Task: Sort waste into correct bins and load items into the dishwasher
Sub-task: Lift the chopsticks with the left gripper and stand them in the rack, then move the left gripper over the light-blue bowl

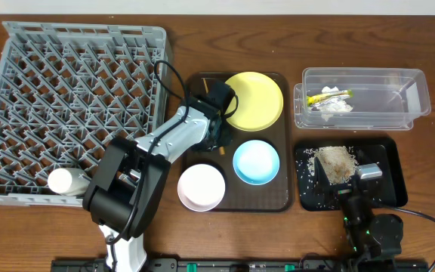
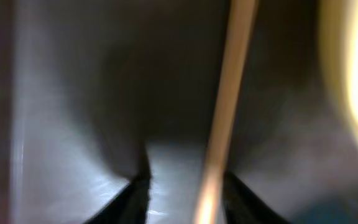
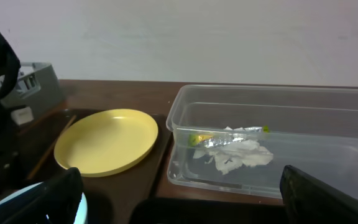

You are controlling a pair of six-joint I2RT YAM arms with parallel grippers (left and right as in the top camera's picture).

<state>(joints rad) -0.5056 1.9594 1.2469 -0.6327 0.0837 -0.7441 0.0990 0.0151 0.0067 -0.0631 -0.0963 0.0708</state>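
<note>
My left gripper (image 1: pixel 219 136) is down on the dark brown serving tray (image 1: pixel 278 200), left of the yellow plate (image 1: pixel 254 100). In the left wrist view its fingers (image 2: pixel 185 199) are open, with one wooden chopstick (image 2: pixel 225 112) running between them, close to the right finger. My right gripper (image 1: pixel 353 187) hangs open and empty (image 3: pixel 179 193) over the black tray (image 1: pixel 395 181), which holds beige food scraps (image 1: pixel 336 162). The clear tub (image 1: pixel 418 94) holds the yellow-green wrapper (image 1: pixel 331 96) and the white tissue (image 1: pixel 334 107). The light blue bowl (image 1: pixel 256 162) and the white bowl (image 1: pixel 201 187) sit on the serving tray.
The big grey dish rack (image 1: pixel 66 45) fills the left side, with a white rounded object (image 1: pixel 66 181) at its front edge. The left arm stretches from the front across the rack's right corner. In the right wrist view the plate (image 3: pixel 107 140) and tub (image 3: pixel 185 99) lie ahead.
</note>
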